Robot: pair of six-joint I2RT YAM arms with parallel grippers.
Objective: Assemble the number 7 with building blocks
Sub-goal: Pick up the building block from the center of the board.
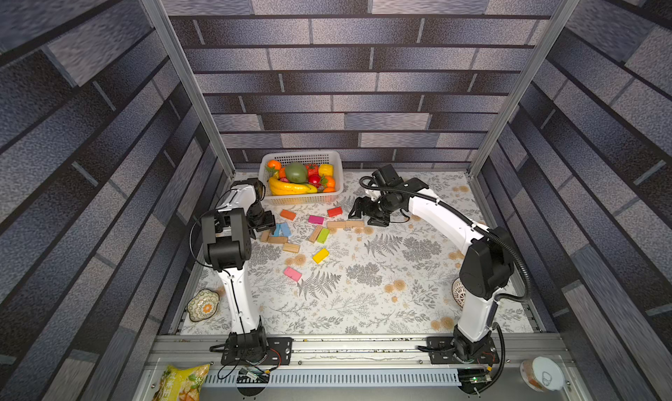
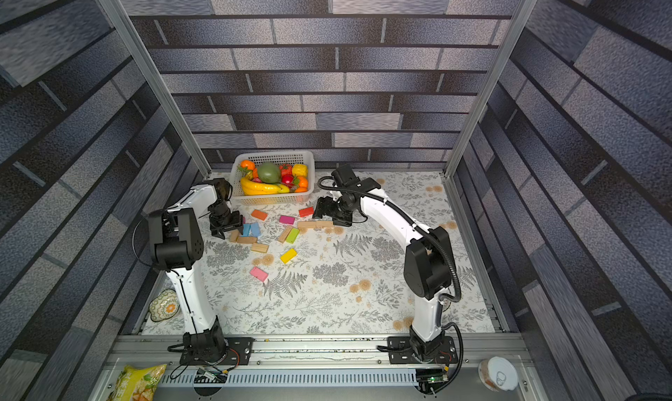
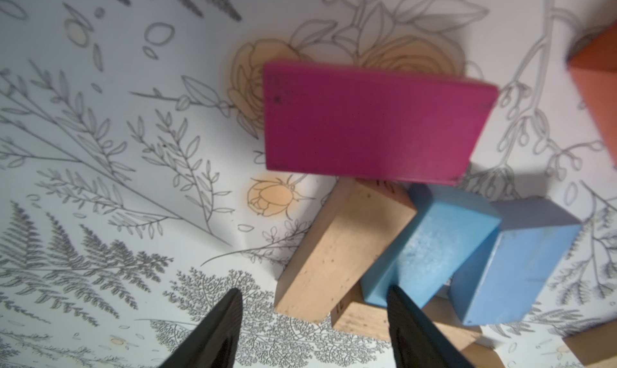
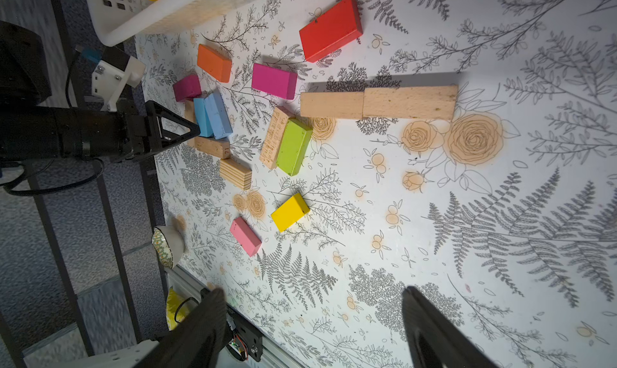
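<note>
The left end effector [image 3: 315, 299] hangs low over a heap of blocks at the left edge of the tabletop [image 1: 381, 301]. Its fingers [image 3: 405, 319] are apart and pinch nothing. The end of a tan block [image 3: 340, 246] shows between them, and one finger covers a corner of a blue block [image 3: 430, 246]. This wrist view also shows a magenta block [image 3: 370, 122] lying flat just beyond the heap; in both top views the arm mostly hides it.

The right end effector [image 4: 314, 299] is spread wide and empty above bare tabletop. Its wrist view and both top views show the bar [image 1: 345, 224]: two tan blocks end to end, near the basket [image 1: 302, 200]. A slanted tan block [image 1: 315, 233] with a green block [image 1: 323, 235] against its side lies at the bar's left end; whether it touches the bar I cannot tell. An orange block [image 1: 287, 214], a red block [image 1: 334, 211], a yellow block [image 1: 320, 255] and a pink block [image 1: 292, 273] lie loose and apart.
</note>
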